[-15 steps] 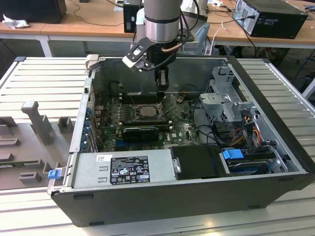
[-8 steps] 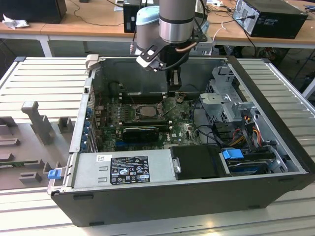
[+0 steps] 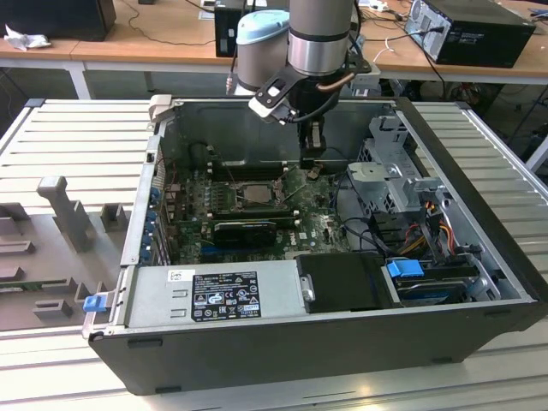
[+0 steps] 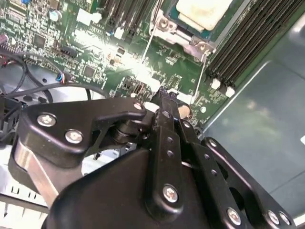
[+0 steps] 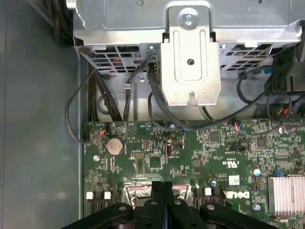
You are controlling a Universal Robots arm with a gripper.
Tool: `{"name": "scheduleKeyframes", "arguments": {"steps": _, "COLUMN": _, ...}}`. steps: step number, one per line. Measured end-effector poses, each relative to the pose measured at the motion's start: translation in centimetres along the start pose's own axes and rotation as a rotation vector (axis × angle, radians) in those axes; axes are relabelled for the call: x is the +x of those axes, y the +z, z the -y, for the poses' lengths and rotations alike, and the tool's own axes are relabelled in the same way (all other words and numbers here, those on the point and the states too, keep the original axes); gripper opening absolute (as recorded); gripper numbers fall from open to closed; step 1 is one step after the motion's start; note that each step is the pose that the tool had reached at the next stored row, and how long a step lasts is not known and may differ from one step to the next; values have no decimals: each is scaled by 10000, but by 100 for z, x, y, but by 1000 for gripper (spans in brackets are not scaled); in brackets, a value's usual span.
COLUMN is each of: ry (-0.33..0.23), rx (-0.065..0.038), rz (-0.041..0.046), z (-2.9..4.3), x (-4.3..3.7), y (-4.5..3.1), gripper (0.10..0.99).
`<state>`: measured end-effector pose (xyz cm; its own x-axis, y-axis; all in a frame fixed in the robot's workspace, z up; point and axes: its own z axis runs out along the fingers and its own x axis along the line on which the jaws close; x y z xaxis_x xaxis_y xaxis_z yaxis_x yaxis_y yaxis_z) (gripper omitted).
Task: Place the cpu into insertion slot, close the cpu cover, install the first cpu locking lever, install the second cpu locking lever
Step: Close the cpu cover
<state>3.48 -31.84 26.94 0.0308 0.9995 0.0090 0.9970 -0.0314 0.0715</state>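
Inside the open computer case, the cpu point(image 3: 253, 192) lies in the insertion slot point(image 3: 224, 195) with its pale top point(image 4: 202, 12) showing. The silvery cpu cover point(image 4: 183, 36) lies flat around it. Two thin wire levers point(image 4: 147, 45) point(image 4: 200, 78) slant away from the socket's corners. My gripper point(image 3: 313, 167) hangs just off the socket's corner on the exterior view's right, low over the green board. Its black fingers point(image 4: 164, 98) are pressed together, as also seen in the first wrist view point(image 5: 162, 187). One lever's end runs close past the fingertips; whether it touches them I cannot tell.
A metal drive cage point(image 3: 390, 171) point(image 5: 190, 71) with black cables point(image 3: 368, 223) stands on the exterior view's right of my gripper. A black finned card point(image 3: 244, 229) and the power supply point(image 3: 214, 291) lie nearer the front. Long black memory slots point(image 4: 248, 43) flank the socket.
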Motion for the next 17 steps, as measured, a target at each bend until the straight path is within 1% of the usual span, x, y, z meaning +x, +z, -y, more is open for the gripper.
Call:
{"name": "scheduleKeyframes", "arguments": {"steps": 1, "ry": -1, "rx": 16, "rz": 1, "z": -61, "x": 1, "y": 5, "gripper": 106}}
{"name": "scheduleKeyframes", "arguments": {"steps": 2, "ry": -6, "rx": 76, "rz": 2, "z": -150, "x": 5, "y": 17, "gripper": 106}}
{"name": "scheduleKeyframes", "arguments": {"steps": 3, "ry": -44, "rx": 84, "rz": -1, "z": -192, "x": 7, "y": 32, "gripper": 106}}
{"name": "scheduleKeyframes", "arguments": {"steps": 5, "ry": -180, "rx": 86, "rz": -10, "z": -215, "x": 8, "y": 57, "gripper": 106}}
{"name": "scheduleKeyframes", "arguments": {"steps": 6, "ry": -295, "rx": 87, "rz": -18, "z": -222, "x": 8, "y": 83, "gripper": 106}}
{"name": "scheduleKeyframes", "arguments": {"steps": 8, "ry": -592, "rx": 90, "rz": -37, "z": -217, "x": 7, "y": 156, "gripper": 106}}
{"name": "scheduleKeyframes", "arguments": {"steps": 11, "ry": -744, "rx": 91, "rz": -48, "z": -213, "x": 7, "y": 212, "gripper": 106}}
{"name": "scheduleKeyframes", "arguments": {"steps": 12, "ry": -824, "rx": 92, "rz": -54, "z": -210, "x": 7, "y": 250, "gripper": 106}}
{"name": "scheduleKeyframes", "arguments": {"steps": 14, "ry": -835, "rx": 98, "rz": -52, "z": -191, "x": 5, "y": 252, "gripper": 106}}
{"name": "scheduleKeyframes", "arguments": {"steps": 16, "ry": -834, "rx": 98, "rz": -53, "z": -127, "x": 3, "y": 249, "gripper": 106}}
{"name": "scheduleKeyframes", "arguments": {"steps": 17, "ry": -834, "rx": 98, "rz": -54, "z": -106, "x": 2, "y": 248, "gripper": 106}}
